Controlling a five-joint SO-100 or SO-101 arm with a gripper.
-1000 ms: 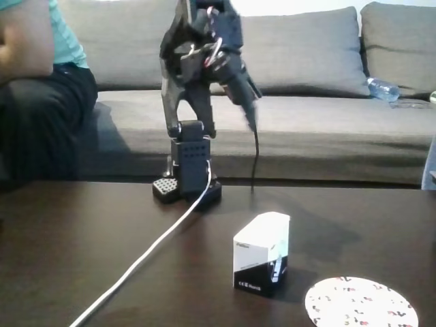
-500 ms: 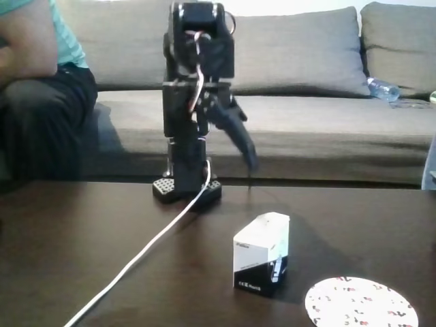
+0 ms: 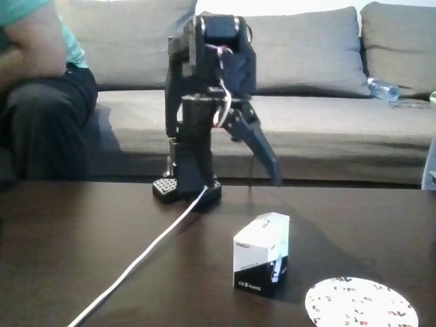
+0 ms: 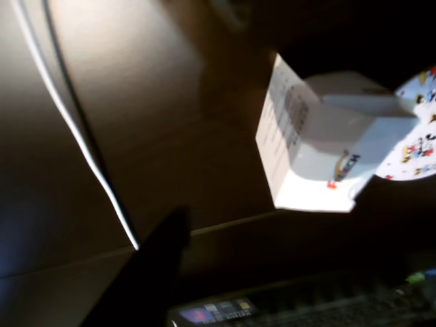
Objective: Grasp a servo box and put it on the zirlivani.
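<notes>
Black fingers hang above the bench, behind the servo box, nothing held; open. Step: approach, pre-grasp. Box stands upright, just left of the zirlivani in the fixed view. Next: drop over the box, clear the white cable.

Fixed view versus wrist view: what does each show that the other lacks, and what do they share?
The fixed view alone shows the arm's base, the grey sofa, a seated person, a water bottle and the gripper raised behind the servo box. The wrist view alone shows the box's red and orange logo. Both show the box, the zirlivani, the white cable and the dark table.
</notes>
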